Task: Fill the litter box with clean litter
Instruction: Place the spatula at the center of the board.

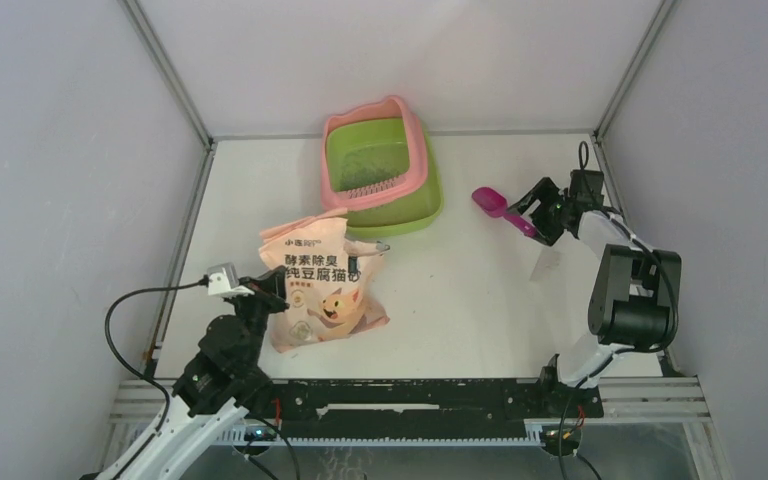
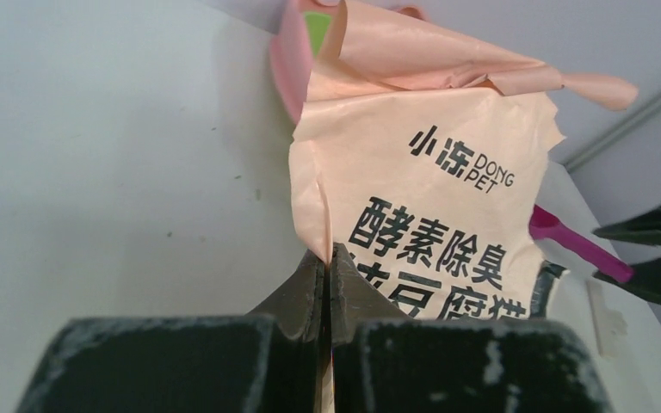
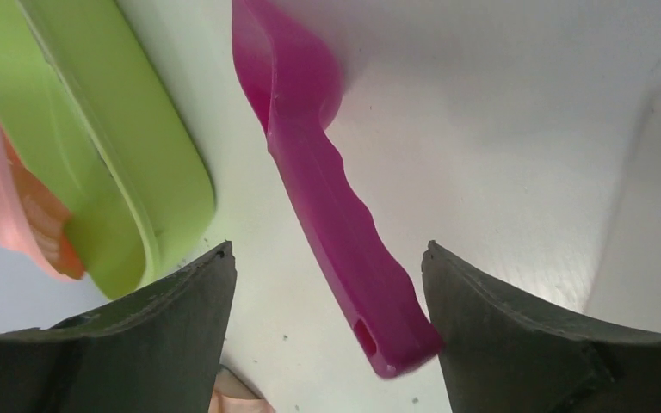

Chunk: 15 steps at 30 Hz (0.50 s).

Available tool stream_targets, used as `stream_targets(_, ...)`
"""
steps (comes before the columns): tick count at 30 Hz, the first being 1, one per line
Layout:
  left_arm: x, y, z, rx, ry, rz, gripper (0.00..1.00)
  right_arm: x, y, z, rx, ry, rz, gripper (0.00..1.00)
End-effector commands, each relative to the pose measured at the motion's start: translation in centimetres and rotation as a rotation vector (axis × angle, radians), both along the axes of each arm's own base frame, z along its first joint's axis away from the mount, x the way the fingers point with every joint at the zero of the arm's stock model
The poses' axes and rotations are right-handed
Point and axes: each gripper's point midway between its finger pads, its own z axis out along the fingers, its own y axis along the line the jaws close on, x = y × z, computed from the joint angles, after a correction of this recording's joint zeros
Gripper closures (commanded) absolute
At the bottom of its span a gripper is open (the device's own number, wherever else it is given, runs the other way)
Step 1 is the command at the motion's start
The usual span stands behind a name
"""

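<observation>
The litter box sits at the far middle of the worktop, grid end towards you, and its green basin looks mostly bare. Any litter in it is too fine to make out from above, so I judge the filling hasn't really begun.

Just in front of the box stands the bag, leaning, with its torn top at the box's near wall. That puts the mouth close to where the contents have to go.

Your left gripper has its fingers pressed together on the bag's side edge, pinching the thin film flat between them. A grip there reads as steadying the bag or getting ready to tip it. The film is slack and crumpled, so it may fold or slip rather than lift cleanly.

Off to the right of the box, well apart from the bag, the scoop lies flat on the worktop. Your right gripper hangs over its handle with fingers spread on either side. The right one is close against the handle's end, and nothing is gripped yet. That straddle suits closing across the narrow handle.
</observation>
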Motion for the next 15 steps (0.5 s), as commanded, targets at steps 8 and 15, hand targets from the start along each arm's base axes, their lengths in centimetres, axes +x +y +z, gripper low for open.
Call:
stream_targets(8, -1.3, 5.8, 2.9, -0.19, -0.072, 0.262, 1.0, -1.9, 0.2, 6.6, -0.379, -0.102, 0.083, 0.06)
stream_targets(15, -2.4, 7.9, 3.2, -0.204, -0.096, 0.331, 1.0, -1.0, 3.4, 11.2, -0.393, -0.201, 0.149, 0.05)
